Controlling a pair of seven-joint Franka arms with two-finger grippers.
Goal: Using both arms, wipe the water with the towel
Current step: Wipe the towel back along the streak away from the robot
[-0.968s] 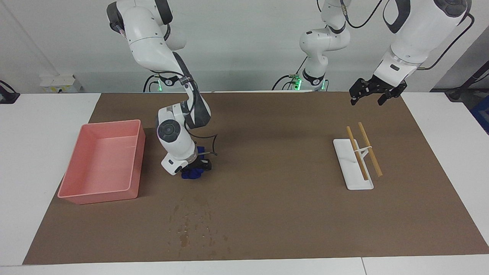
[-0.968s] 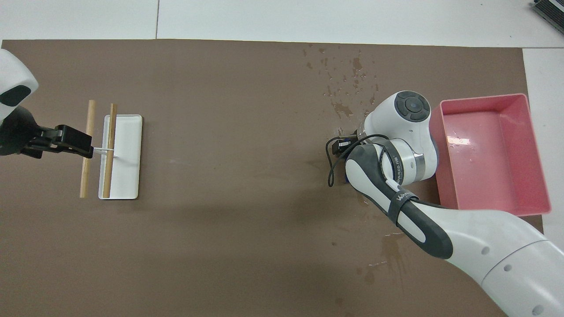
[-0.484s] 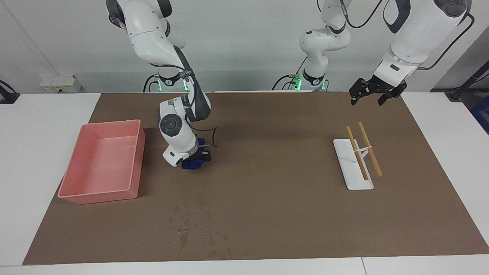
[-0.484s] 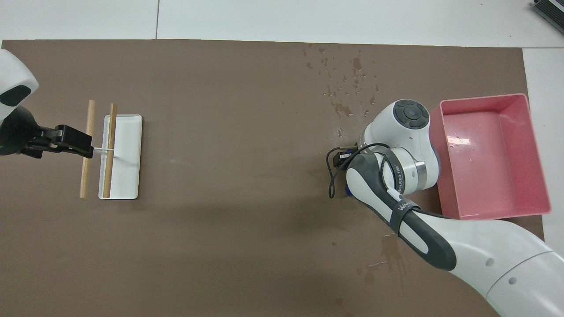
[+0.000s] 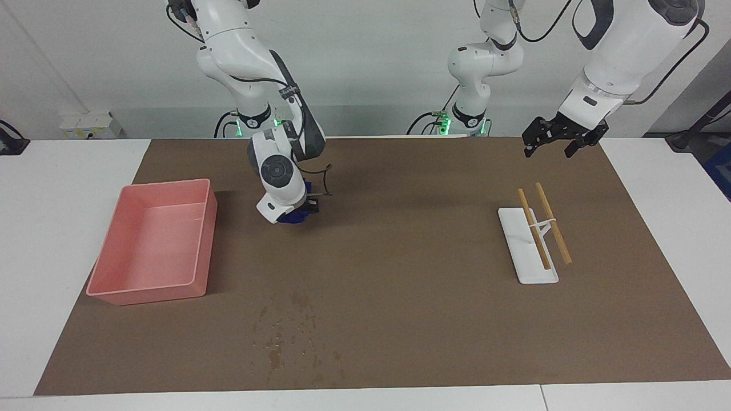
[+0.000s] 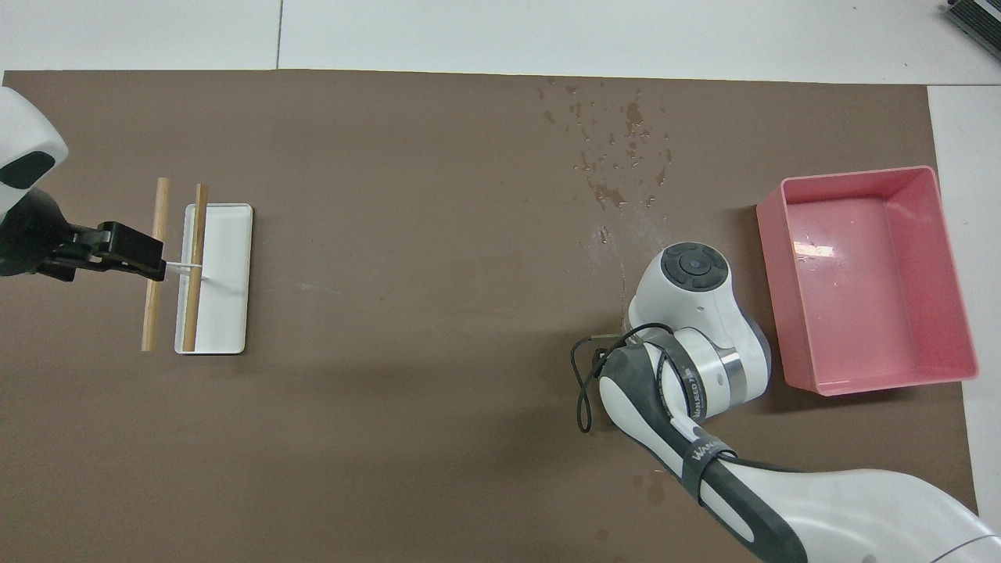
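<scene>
Brown mat [image 5: 400, 297]; right tool [image 5: 297, 212] grips towel [image 5: 292, 218]; tray [image 5: 149, 288] beside.

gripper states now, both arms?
Right gripper: shut on the towel, over the mat.
Left gripper: open, holding nothing, waiting above the rack.

Facing view: high camera across worktop [image 5: 400, 319], looking at robots, arm bases at top, whole brown mat in frame. Overhead view: camera above robots' end, looking steeply down and forward, closer in. Views half a turn apart. Shared: mat, pink tray [image 5: 149, 285] [image 6: 860, 274], white rack [image 5: 525, 257] [image 6: 227, 274].
</scene>
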